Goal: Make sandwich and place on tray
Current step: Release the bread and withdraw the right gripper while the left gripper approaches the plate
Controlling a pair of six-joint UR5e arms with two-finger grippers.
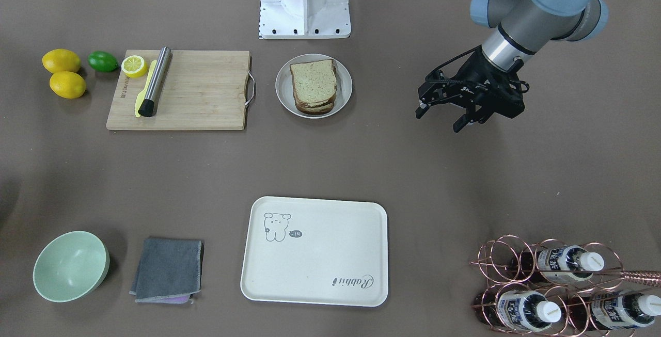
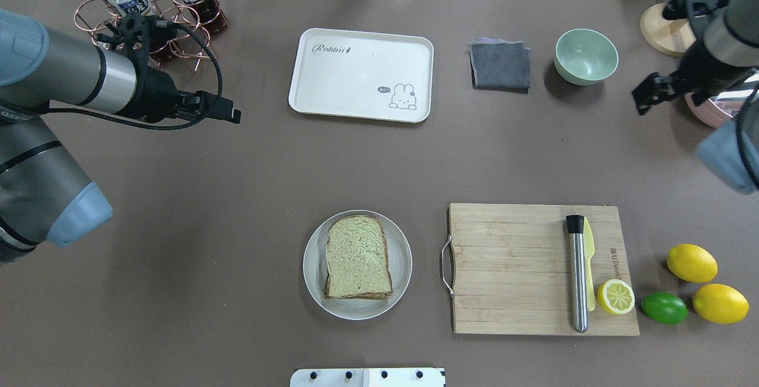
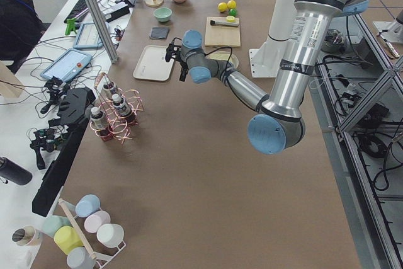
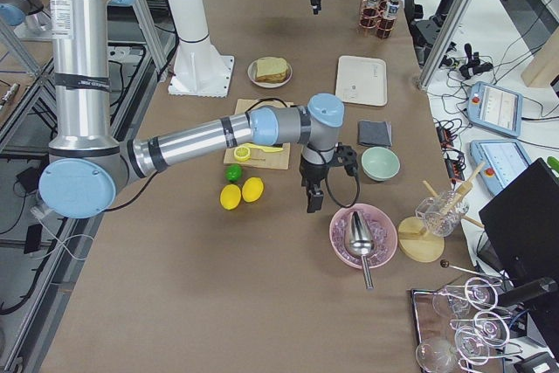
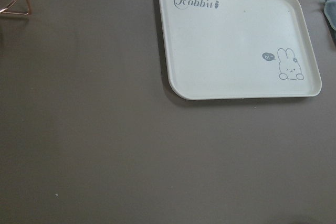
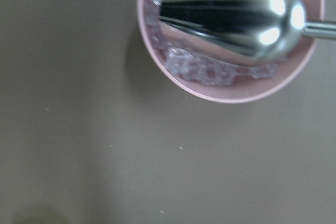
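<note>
Left end effector [image 1: 440, 119] hangs empty above the tabletop [image 1: 465, 182], fingers spread wide, arm angled downward. Right end effector [image 2: 646, 95] points down near a pink bowl [image 6: 231, 95]; it is wide open. Sandwich [image 1: 314, 86] lies flat on its plate [image 1: 345, 86] near the robot's base, long axis aimed toward the tray [image 1: 315, 275], well apart.

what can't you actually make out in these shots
Filling of the sandwich: top slice covers it in the overhead view; front-facing view shows only stacked crusts.
A purple thing under the grey cloth: only its edge shows in the front-facing view.
</note>
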